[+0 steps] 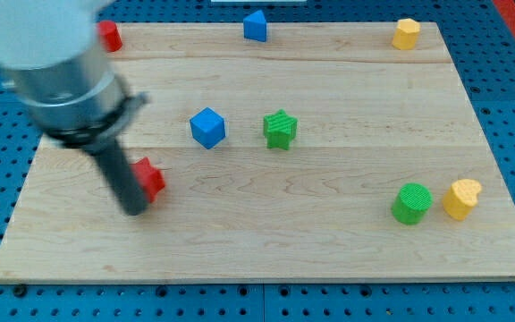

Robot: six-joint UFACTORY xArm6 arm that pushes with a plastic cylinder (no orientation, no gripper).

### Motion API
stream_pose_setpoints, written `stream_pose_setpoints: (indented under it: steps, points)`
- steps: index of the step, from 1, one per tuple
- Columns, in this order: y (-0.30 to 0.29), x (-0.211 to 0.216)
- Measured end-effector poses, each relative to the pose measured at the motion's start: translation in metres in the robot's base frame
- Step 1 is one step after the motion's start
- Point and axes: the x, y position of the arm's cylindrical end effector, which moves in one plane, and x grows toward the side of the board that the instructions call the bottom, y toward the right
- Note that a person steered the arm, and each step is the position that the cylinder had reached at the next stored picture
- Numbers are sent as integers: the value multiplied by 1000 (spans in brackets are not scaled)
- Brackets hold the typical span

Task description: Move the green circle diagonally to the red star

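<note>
The green circle (411, 202) sits near the view's bottom right on the wooden board, touching or almost touching a yellow heart (462, 198) on its right. The red star (149, 178) lies at the view's left, partly hidden behind my dark rod. My tip (134, 211) rests on the board just below and left of the red star, touching or nearly touching it. The tip is far to the left of the green circle.
A blue cube (207, 127) and a green star (280, 129) stand near the board's middle. A red block (108, 35) is at the top left, a blue block (255, 26) at the top middle, a yellow block (407, 33) at the top right.
</note>
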Motion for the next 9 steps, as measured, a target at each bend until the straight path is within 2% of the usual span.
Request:
stream_pose_setpoints:
  steps: [1,2,3,4,5,7,8,9]
  points:
    - [69,-68]
    - [166,-39]
    - [280,-36]
    - [332,-35]
    - [320,-2]
    - [217,12]
    - [275,44]
    - [230,47]
